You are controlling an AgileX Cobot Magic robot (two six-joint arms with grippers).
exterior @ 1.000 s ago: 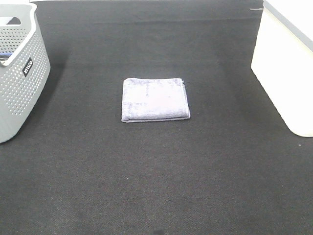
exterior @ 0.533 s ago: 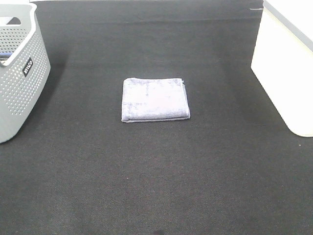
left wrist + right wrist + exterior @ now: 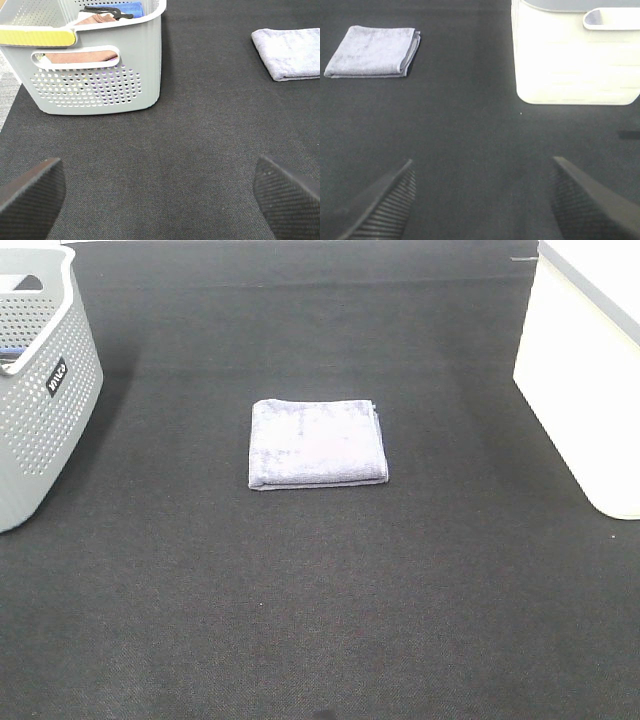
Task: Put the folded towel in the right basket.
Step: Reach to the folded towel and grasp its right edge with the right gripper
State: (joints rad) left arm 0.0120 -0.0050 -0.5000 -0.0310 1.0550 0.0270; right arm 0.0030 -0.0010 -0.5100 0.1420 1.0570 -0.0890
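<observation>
A folded pale lavender towel [image 3: 317, 443] lies flat on the black mat in the middle of the table. It also shows in the left wrist view [image 3: 290, 52] and in the right wrist view [image 3: 372, 51]. The right basket [image 3: 590, 370] is plain white and stands at the right edge; it shows in the right wrist view [image 3: 575, 60] too. Neither arm shows in the high view. My left gripper [image 3: 160, 197] is open and empty, well short of the towel. My right gripper [image 3: 482, 200] is open and empty, near the white basket.
A grey perforated basket [image 3: 40, 390] stands at the left edge; in the left wrist view [image 3: 95, 65] it holds folded cloths. The black mat [image 3: 320, 600] covers the table.
</observation>
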